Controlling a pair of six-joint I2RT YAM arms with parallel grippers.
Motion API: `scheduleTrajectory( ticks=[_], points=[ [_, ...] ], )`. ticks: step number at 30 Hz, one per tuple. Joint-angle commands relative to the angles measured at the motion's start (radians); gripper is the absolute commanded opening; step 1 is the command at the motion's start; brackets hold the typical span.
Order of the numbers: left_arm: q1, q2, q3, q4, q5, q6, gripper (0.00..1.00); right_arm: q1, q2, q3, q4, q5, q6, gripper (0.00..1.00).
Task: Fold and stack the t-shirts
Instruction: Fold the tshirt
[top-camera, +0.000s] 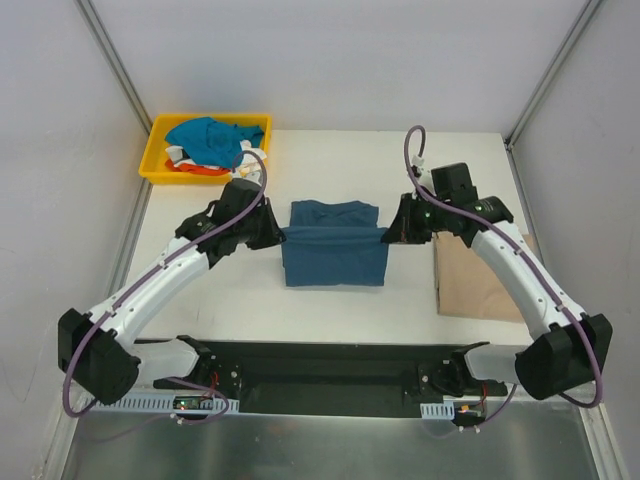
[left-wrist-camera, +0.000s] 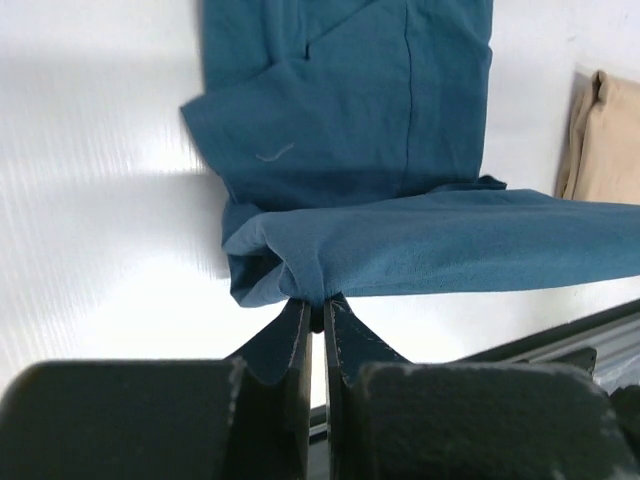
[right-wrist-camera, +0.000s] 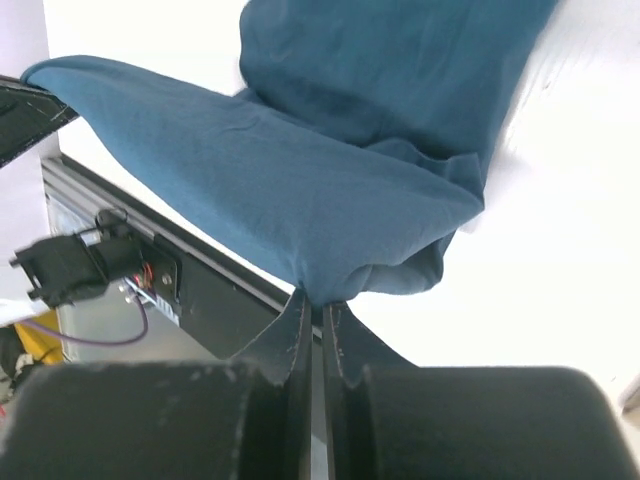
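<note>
Biggest worry is slip. The left gripper (left-wrist-camera: 318, 300) and right gripper (right-wrist-camera: 318, 300) are each pinched nearly closed on just a sliver of cloth at opposite side edges of the teal t-shirt (top-camera: 335, 255). Uneven pulling could skew the fold. It's mid-table, one layer lifted taut between them. The tan t-shirt (top-camera: 475, 280) lies folded to the right, with the yellow tray (top-camera: 158, 160) back-left.

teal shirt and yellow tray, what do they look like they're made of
The teal shirt looks like soft matte woven or knit cloth, possibly cotton: it sags, creases and shows a stitched seam in the left wrist view. The yellow tray looks like rigid moulded plastic with a smooth finish: straight walls, even bright colour.
</note>
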Motion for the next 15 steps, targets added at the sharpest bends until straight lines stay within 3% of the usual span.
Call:
scheduleTrajectory(
  ticks=[1,15],
  points=[
    [0.071,0.08,0.096,0.018,-0.063,0.073,0.0,-0.073,0.089,0.105,0.028,-0.004,-0.045,0.01],
    [0.22,0.522,0.395,0.057,0.087,0.159,0.0,-0.189,0.549,0.411,0.054,-0.142,-0.044,0.0]
  ],
)
